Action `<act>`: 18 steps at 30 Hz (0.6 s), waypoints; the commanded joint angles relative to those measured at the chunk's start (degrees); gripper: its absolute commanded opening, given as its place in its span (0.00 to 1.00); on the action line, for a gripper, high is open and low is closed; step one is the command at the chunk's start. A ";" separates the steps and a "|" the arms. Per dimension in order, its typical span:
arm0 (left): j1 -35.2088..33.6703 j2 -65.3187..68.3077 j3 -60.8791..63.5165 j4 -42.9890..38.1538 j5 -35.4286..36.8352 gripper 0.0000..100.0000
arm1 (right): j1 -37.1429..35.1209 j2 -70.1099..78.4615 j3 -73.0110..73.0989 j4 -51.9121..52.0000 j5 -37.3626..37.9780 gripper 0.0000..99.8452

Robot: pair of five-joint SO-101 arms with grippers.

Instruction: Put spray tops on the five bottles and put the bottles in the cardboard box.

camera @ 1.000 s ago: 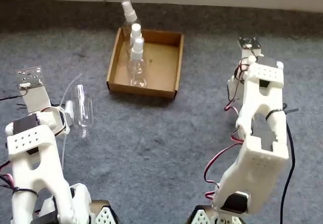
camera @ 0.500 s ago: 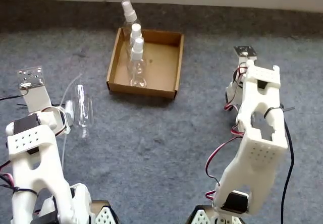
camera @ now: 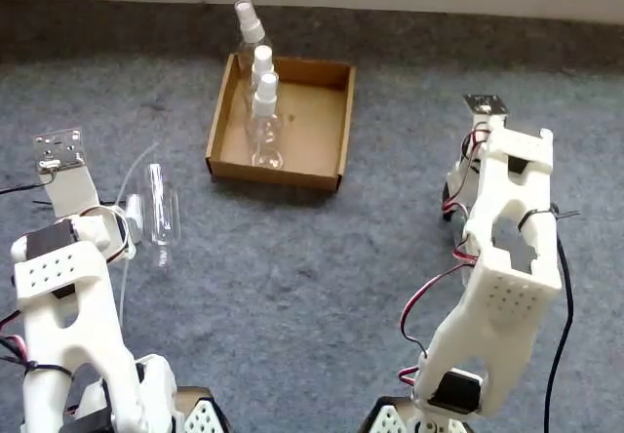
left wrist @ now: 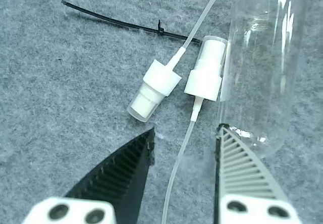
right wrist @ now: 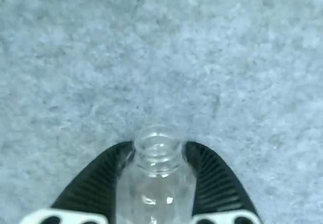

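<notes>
High view across the last second has the right arm (camera: 502, 238) drifting a little farther out from the cardboard box (camera: 344, 126), on the box's right and nearer side, while the left arm (camera: 58, 287) and everything on the grey surface (camera: 322, 277) keep their places. The right claw (right wrist: 159, 146) is closed around the neck of the held bottle (right wrist: 156, 193), which is clear, lies on its side and has no top on it. The shift reads as the open claw coming down to grasp that bottle, not a delivery, since it cannot go in the box until it is capped. The left claw (left wrist: 186, 129) stands open with nothing in it, poised over two loose spray tops (left wrist: 154, 85) lying side by side. One of its jaws is just beside the other lying bottle (left wrist: 262, 67), which rests on its side to the left of the box and nearer the arms. A black cable tie (left wrist: 116, 19) lies just beyond the tops. Three capped bottles (camera: 265, 101) stand in a row along the box's left wall, apparently inside it. The task therefore seems three-fifths done, with two bottles and two tops still to be joined. No brand, label or writing can be read on the bottles, the tops or the box.
</notes>
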 commanded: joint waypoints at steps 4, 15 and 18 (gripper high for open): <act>0.84 0.13 -6.20 -0.44 -0.09 0.19 | 0.13 -9.45 -7.78 3.91 0.26 0.00; 0.66 14.90 -36.79 16.62 -0.35 0.19 | -2.07 -39.43 15.78 -13.76 -4.92 0.00; 0.40 24.92 -48.66 21.71 -0.44 0.19 | -4.62 -49.36 30.29 -21.76 -4.92 0.00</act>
